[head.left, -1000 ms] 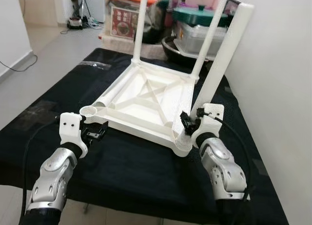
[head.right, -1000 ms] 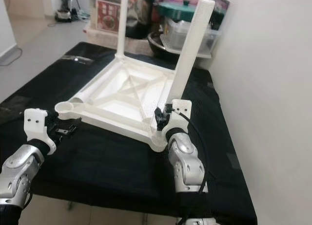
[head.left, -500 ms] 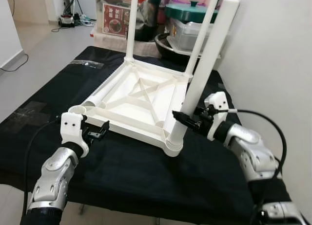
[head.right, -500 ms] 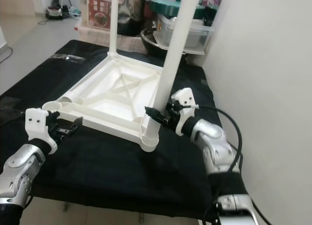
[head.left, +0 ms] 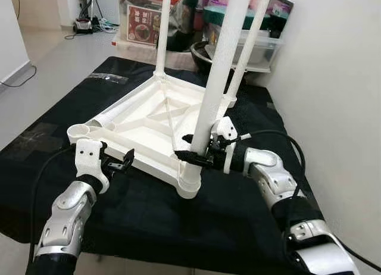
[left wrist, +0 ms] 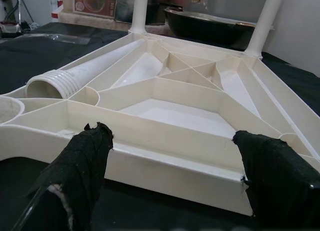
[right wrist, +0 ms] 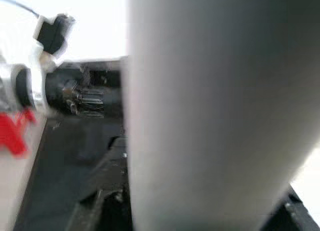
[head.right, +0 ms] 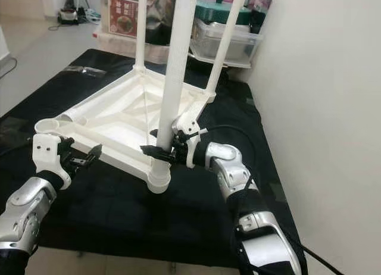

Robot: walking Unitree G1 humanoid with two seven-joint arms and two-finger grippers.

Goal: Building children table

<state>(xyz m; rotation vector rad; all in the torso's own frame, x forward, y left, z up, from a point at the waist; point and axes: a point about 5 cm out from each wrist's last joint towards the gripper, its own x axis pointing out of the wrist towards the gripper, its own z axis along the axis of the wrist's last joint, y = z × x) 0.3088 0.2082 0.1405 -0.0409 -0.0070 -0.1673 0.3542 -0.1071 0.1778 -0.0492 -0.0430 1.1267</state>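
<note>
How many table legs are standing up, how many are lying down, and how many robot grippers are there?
Standing legs: 3 (near, far left, far right)
Lying legs: 1
Grippers: 2 (left gripper, right gripper)
Total: 6

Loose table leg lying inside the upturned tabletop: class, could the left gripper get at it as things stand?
Probably yes: the left gripper hovers open at the tabletop rim, with the loose leg just beyond, unobstructed.
</note>
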